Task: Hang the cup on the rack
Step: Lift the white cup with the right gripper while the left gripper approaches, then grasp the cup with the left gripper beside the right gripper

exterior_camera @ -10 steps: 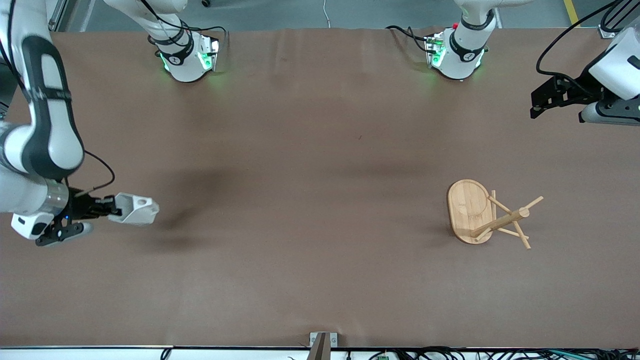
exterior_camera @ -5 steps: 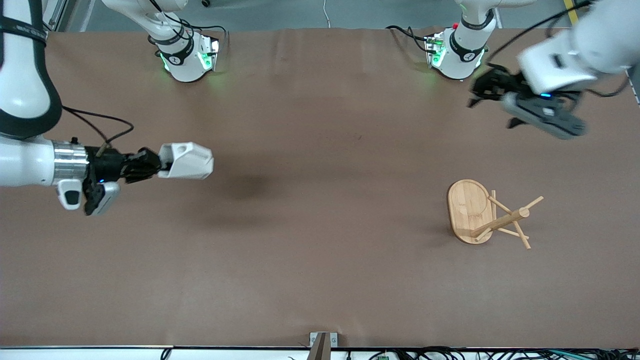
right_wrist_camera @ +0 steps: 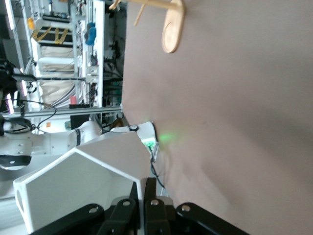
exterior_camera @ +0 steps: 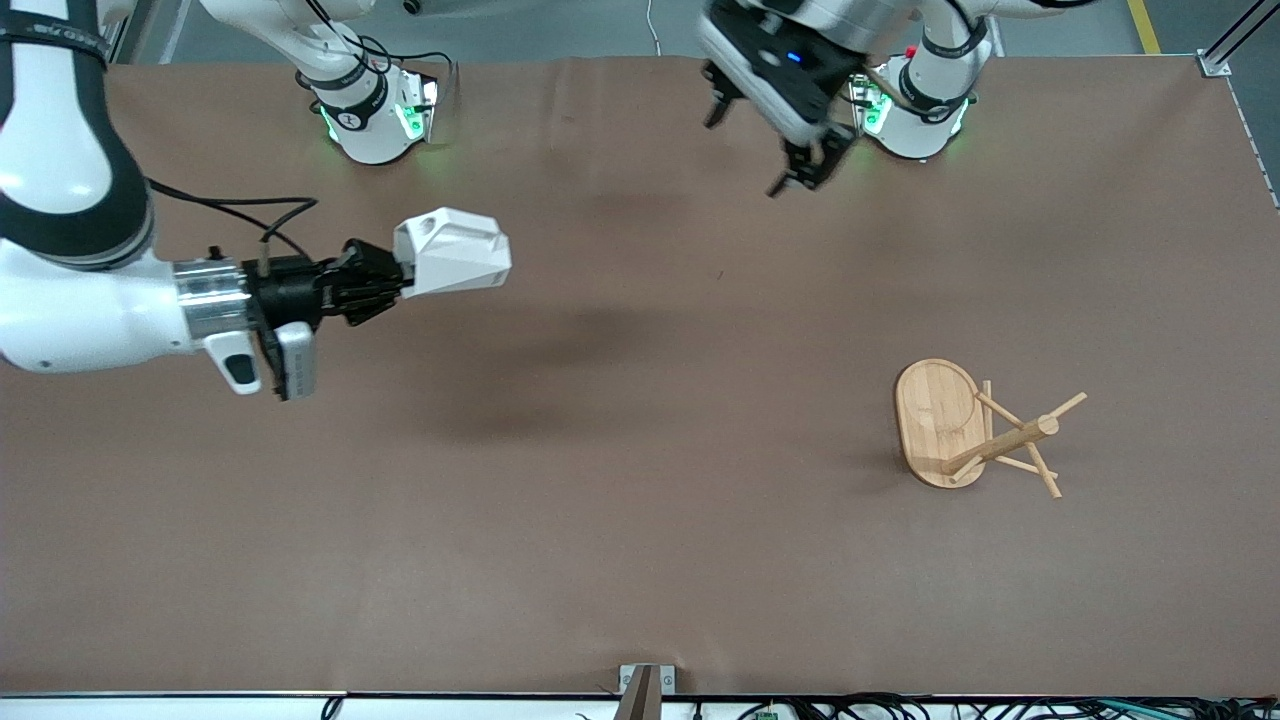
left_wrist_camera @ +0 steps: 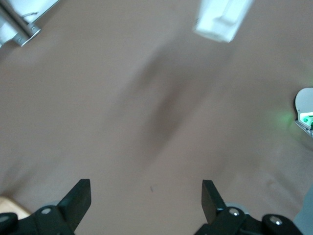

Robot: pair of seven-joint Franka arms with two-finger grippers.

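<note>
— Fingers? 
— Right gripper clamps the small white faceted cup above the brown table; left gripper is spread, empty. 
— Obstacles? 
— Light bamboo mug rack stands well apart, toward the left arm's end.

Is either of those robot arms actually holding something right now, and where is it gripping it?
The right pincer holds the white faceted cup by its rim wall, beside the holed handle. The left pincer is open and empty.
</note>
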